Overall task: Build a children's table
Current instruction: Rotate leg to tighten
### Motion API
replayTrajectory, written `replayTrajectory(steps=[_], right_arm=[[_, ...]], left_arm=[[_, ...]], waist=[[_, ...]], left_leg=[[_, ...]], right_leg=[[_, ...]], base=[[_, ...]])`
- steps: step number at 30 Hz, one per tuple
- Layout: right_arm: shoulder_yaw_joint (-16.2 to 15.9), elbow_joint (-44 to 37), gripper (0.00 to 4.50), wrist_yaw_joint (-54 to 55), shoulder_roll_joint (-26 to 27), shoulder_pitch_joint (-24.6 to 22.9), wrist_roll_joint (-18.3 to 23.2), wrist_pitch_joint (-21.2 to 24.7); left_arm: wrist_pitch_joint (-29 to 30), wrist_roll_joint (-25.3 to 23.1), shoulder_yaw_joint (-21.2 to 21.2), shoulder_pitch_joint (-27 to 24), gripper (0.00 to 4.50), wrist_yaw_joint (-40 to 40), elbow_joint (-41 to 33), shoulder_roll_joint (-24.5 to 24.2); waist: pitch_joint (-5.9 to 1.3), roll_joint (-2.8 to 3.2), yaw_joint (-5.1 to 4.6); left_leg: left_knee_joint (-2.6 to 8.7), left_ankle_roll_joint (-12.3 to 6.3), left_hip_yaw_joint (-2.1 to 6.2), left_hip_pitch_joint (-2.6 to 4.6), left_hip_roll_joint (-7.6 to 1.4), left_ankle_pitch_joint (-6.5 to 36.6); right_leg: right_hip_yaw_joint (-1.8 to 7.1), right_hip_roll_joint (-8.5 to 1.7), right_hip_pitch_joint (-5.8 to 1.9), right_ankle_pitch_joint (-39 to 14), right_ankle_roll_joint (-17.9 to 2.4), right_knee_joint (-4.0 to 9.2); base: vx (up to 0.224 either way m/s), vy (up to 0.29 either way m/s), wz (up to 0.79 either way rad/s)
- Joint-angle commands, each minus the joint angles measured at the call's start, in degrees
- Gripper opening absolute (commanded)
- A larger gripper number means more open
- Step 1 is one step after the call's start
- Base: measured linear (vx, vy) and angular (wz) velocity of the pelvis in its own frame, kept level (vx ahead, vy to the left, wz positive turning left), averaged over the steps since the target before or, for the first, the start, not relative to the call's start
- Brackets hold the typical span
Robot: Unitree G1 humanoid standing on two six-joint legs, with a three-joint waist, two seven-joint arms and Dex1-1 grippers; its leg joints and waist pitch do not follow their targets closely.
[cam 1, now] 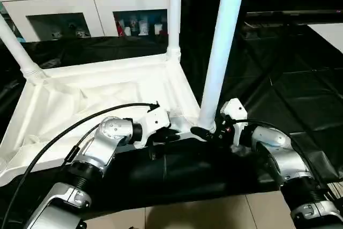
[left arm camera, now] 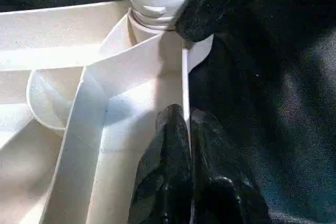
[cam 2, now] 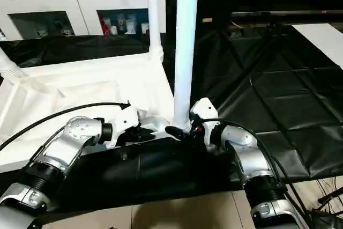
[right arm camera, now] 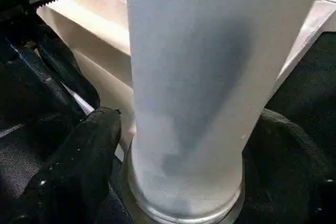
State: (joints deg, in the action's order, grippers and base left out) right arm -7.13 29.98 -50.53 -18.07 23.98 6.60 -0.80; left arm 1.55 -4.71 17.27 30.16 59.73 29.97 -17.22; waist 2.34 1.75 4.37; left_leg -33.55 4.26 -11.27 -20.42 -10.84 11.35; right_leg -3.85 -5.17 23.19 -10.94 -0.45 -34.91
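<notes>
The children's table (cam 1: 80, 100) lies upside down on the black cloth, ribbed underside up. Three white legs stand in its corner sockets: one at the far left (cam 1: 16, 46), one at the far right (cam 1: 174, 9), and a near-right leg (cam 1: 222, 46). My left gripper (cam 1: 171, 135) is shut on the table's thin near rim (left arm camera: 185, 77), just beside the near-right socket (left arm camera: 152, 17). My right gripper (right arm camera: 184, 145) clasps the base of the near-right leg (right arm camera: 184, 77), one black finger (right arm camera: 79, 161) pressed on each side just above the socket collar.
A white cabinet (cam 1: 80, 4) with glass doors stands behind the table. Black cloth (cam 1: 278, 79) covers the big table to the right. Its near edge drops to a tiled floor (cam 1: 214, 213). A black cable (cam 1: 64, 132) loops over my left forearm.
</notes>
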Motion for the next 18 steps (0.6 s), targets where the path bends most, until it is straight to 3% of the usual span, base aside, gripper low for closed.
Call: replayTrajectory(steps=[1,7,16,18], right_arm=[[-0.01,0.19,3.33,-0.41,-0.46,-0.43,-0.38,-1.06],[-0.25,0.51,2.83,0.11,-0.16,-0.66,-0.60,-1.16],[0.73,0.64,2.66,2.54,1.47,-1.02,0.01,-1.11],[2.13,2.45,2.66,10.43,4.69,-0.14,-0.92,0.57]], left_arm=[[0.22,0.18,1.70,-1.33,0.00,1.36,1.06,0.34],[0.28,0.08,1.57,-0.99,0.00,0.97,1.45,0.40],[0.37,0.01,1.48,-0.86,0.00,0.52,1.95,0.54],[1.90,-1.02,1.05,0.57,0.00,-3.19,4.45,2.21]], waist=[[-3.22,-0.57,0.04],[-3.21,-0.38,0.07],[-3.18,-0.44,0.06],[-3.02,-0.48,-0.01]], left_leg=[[3.70,-5.35,1.09,-0.11,-2.38,9.30],[3.67,-5.30,1.08,-0.06,-2.36,9.66],[3.74,-5.13,1.10,-0.06,-2.34,9.98],[3.91,-4.67,1.11,-0.03,-2.36,10.92]], right_leg=[[2.57,-3.25,-3.10,-7.54,-13.96,4.01],[2.56,-3.24,-3.06,-8.06,-13.95,4.08],[2.53,-3.24,-3.06,-8.41,-13.87,4.14],[2.57,-3.28,-2.95,-10.31,-13.45,4.36]], base=[[0.000,0.000,0.00],[0.000,0.000,0.00],[0.000,0.000,0.00],[0.000,0.000,0.00]])
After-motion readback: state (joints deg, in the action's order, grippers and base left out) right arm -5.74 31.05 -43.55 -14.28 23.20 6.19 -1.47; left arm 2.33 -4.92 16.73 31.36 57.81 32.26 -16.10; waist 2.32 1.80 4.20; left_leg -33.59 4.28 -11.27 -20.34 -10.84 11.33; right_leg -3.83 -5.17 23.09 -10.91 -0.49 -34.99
